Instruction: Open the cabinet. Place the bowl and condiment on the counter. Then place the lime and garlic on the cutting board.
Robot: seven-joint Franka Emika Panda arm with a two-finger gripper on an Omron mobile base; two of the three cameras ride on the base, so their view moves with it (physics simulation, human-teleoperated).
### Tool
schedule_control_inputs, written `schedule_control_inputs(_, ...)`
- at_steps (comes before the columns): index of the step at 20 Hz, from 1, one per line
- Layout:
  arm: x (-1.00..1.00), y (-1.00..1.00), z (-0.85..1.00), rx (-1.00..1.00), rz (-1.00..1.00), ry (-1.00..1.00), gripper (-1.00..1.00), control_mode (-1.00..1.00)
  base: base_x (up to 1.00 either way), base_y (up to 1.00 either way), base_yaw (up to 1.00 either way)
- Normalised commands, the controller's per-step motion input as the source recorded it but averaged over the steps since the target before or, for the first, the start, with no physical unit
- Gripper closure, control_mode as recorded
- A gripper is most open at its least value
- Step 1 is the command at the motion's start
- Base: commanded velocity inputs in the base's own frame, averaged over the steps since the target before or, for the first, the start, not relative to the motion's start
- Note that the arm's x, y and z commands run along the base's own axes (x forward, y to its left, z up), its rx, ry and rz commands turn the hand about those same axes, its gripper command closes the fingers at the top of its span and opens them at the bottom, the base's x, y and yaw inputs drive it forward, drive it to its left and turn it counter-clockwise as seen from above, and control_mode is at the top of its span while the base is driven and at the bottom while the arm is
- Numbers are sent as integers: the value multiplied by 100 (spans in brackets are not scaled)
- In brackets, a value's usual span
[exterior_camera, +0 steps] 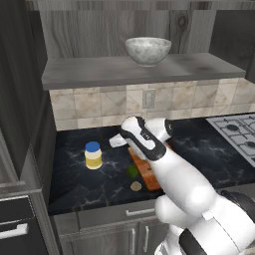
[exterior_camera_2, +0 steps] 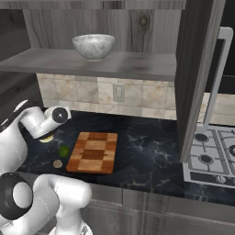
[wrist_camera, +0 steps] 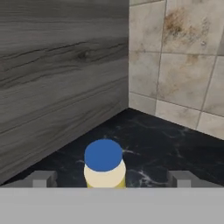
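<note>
The condiment jar (exterior_camera: 93,155), pale yellowish with a round blue lid, stood upright on the black marble counter (exterior_camera: 199,149). The gripper (wrist_camera: 109,179) hung spread wide, its fingers holding nothing.

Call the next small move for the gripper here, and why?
Probably back the gripper up and away from the condiment: the jar stands upright on the counter between open fingertips, so that step looks done. The bowl sits on the cabinet shelf and is likely the next target.
</note>
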Motion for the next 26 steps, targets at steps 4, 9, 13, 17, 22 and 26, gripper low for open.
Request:
schedule_control_inputs(4, -33, -25, 52, -6, -14, 5, -100, -100, 0, 0, 0)
schedule_control_inputs(9, -52, -25, 36, -9, -15, 0, -100, -100, 0, 0, 0)
schedule_control_inputs(13, -46, -27, 41, -11, -13, 1, -100, -100, 0, 0, 0)
schedule_control_inputs(17, -50, -25, 45, -11, -8, 4, -100, -100, 0, 0, 0)
schedule_control_inputs(22, -52, -24, 51, -11, -6, 6, -100, -100, 0, 0, 0)
schedule_control_inputs(26, -56, -25, 50, -8, -6, 5, -100, -100, 0, 0, 0)
